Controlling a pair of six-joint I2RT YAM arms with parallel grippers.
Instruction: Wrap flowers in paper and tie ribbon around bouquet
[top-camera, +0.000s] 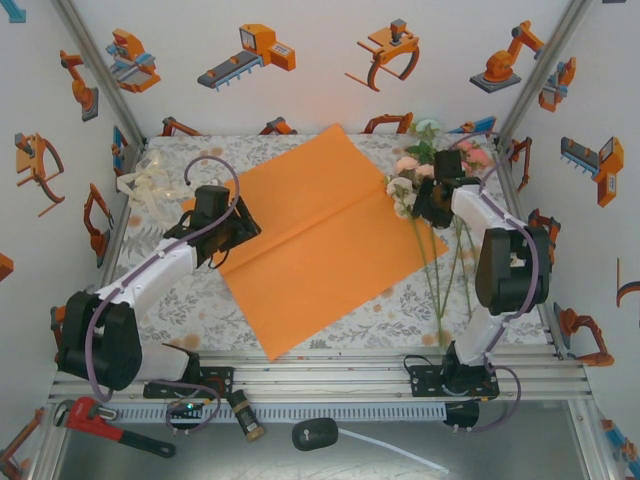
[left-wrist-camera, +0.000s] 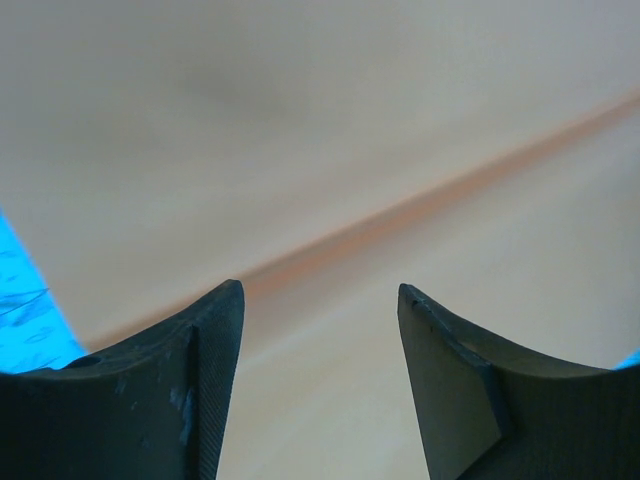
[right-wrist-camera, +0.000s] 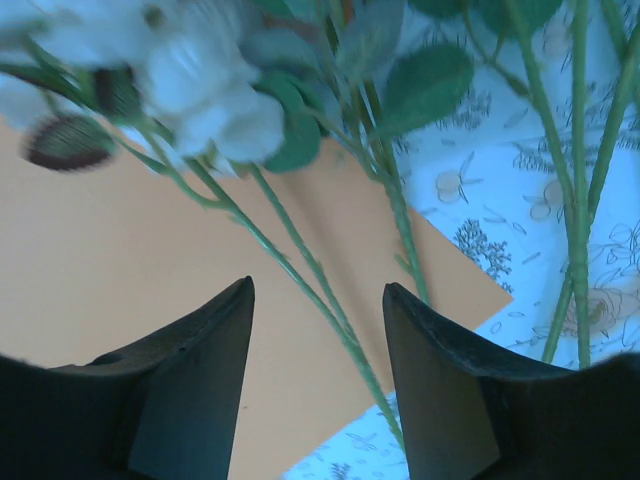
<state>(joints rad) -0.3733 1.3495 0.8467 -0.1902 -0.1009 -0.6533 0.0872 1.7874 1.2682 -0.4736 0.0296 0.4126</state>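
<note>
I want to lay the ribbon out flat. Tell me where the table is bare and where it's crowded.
Bare cloth lies between the paper's near right edge and the flowers' stems, and along its near left edge beside the left arm. The paper's middle is bare too. Crowded: far right, flowers under the right gripper.

Floral-cloth table (top-camera: 200, 310): orange paper (top-camera: 320, 240) flat at centre, flowers (top-camera: 425, 180) overlapping its right corner, ribbon (top-camera: 150, 185) far left.
</note>
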